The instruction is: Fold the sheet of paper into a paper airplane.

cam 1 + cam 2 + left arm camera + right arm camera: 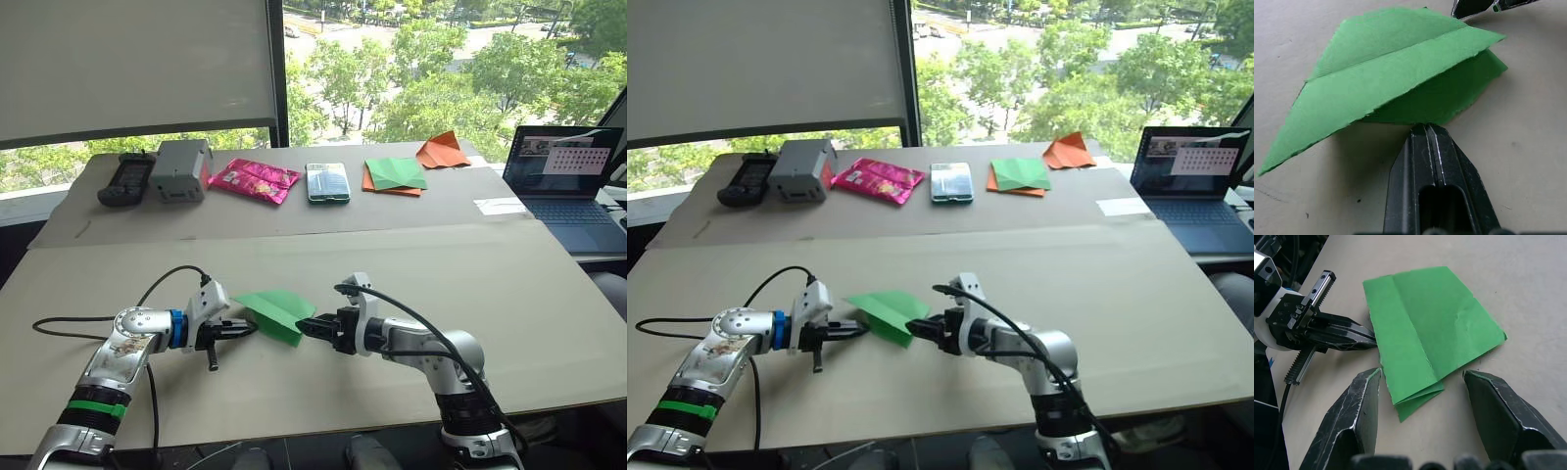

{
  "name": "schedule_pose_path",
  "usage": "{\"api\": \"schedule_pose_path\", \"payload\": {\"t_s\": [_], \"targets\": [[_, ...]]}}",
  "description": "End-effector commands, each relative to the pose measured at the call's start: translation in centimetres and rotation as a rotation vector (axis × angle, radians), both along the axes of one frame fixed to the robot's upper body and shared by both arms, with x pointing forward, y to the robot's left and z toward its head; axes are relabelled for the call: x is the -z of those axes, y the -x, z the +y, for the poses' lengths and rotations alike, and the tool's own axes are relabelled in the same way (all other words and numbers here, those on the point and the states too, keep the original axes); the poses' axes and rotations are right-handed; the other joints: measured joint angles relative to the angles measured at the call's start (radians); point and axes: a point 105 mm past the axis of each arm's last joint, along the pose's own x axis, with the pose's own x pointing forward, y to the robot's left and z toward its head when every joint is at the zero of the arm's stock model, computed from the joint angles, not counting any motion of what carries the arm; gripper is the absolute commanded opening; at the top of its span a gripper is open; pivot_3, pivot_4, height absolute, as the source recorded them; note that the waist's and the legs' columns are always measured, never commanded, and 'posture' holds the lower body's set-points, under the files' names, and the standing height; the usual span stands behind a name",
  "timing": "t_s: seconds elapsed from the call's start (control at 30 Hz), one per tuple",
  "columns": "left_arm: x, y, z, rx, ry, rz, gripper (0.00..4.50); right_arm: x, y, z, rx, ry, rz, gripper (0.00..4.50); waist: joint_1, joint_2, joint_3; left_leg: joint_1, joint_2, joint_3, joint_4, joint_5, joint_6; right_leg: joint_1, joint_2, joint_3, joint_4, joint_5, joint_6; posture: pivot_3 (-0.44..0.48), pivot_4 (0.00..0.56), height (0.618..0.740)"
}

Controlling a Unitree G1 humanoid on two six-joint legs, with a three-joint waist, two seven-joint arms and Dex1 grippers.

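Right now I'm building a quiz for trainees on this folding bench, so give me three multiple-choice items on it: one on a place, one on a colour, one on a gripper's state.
1. Where does the green paper lie?
A. between the two grippers
B. on the laptop
C. beside the pink packet

2. What colour is the pointed paper shape at the far edge, near the laptop?
A. blue
B. orange
C. white

3. How does the right gripper stand?
A. shut on the paper
B. shut on a cable
C. open

Answers:
1 A, the left gripper sits on one side of it and the right gripper on the other.
2 B, it is plainly orange.
3 C, its fingers stand apart either side of the paper's corner.
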Motion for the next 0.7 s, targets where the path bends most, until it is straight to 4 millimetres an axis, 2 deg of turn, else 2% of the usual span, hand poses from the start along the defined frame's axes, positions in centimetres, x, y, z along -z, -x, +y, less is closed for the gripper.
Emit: {"api": "schedule_pose_path", "payload": {"t_s": [0.03,0.17,0.3,0.37,0.43,0.5,0.6,0.7], "targets": [[0.3,0.3,0.4,-0.013,-0.026,0.018,0.00,-1.5,-0.9,0.2,0.012,-0.043,-0.055,2.99,0.000,0.001,0.001,0.000,0.000,0.000,0.000,0.000,0.000,0.000,0.000,0.000,0.000,0.000,0.000,0.000,0.150,0.740],[0.3,0.5,0.2,0.002,-0.025,0.024,0.00,-1.6,-1.3,0.5,0.019,-0.056,-0.054,2.99,0.000,0.001,0.001,0.000,0.000,0.000,0.000,0.000,0.000,0.000,0.000,0.000,0.000,0.000,0.000,0.000,0.150,0.740],[-0.9,0.5,0.3,0.009,-0.016,0.010,0.00,-1.4,-1.3,0.5,0.022,-0.051,-0.054,2.99,-0.001,0.001,0.003,0.000,0.000,0.000,0.000,0.000,0.000,0.000,0.000,0.000,0.000,0.000,0.000,0.000,0.150,0.740],[-2.2,0.6,0.6,0.009,0.000,-0.006,0.00,-1.4,-1.3,0.5,0.025,-0.050,-0.055,2.99,-0.001,0.000,0.004,-0.001,0.000,0.000,0.000,0.000,0.000,0.000,0.000,0.000,0.000,0.000,0.000,0.000,0.150,0.740],[-4.5,0.5,0.6,-0.008,0.085,-0.013,0.00,-1.5,-1.3,0.4,0.029,-0.049,-0.057,2.99,-0.001,0.000,0.006,-0.001,0.000,0.000,0.000,0.000,0.000,-0.001,0.000,0.000,0.000,0.000,0.000,0.000,0.150,0.740],[-5.9,-0.1,0.7,-0.039,0.143,-0.030,0.00,-1.4,-1.4,0.3,0.031,-0.048,-0.058,2.99,0.000,-0.001,0.008,-0.002,0.001,0.000,0.000,0.000,0.000,-0.001,0.000,0.000,0.000,0.000,0.000,0.000,0.150,0.740],[-6.0,-1.1,0.4,-0.074,0.158,-0.045,0.00,-1.4,-1.5,0.4,0.033,-0.048,-0.061,2.99,0.002,-0.001,0.009,-0.002,0.000,0.000,0.000,0.000,0.000,-0.001,0.000,0.000,0.000,0.000,0.000,0.000,0.150,0.740],[-5.7,-1.4,-0.8,-0.064,0.197,-0.026,0.00,-1.5,-1.6,0.4,0.037,-0.052,-0.064,2.99,0.001,-0.001,0.009,-0.002,0.000,0.000,0.000,0.000,0.000,0.000,0.000,0.000,-0.001,0.000,0.001,0.000,0.150,0.740]]}}
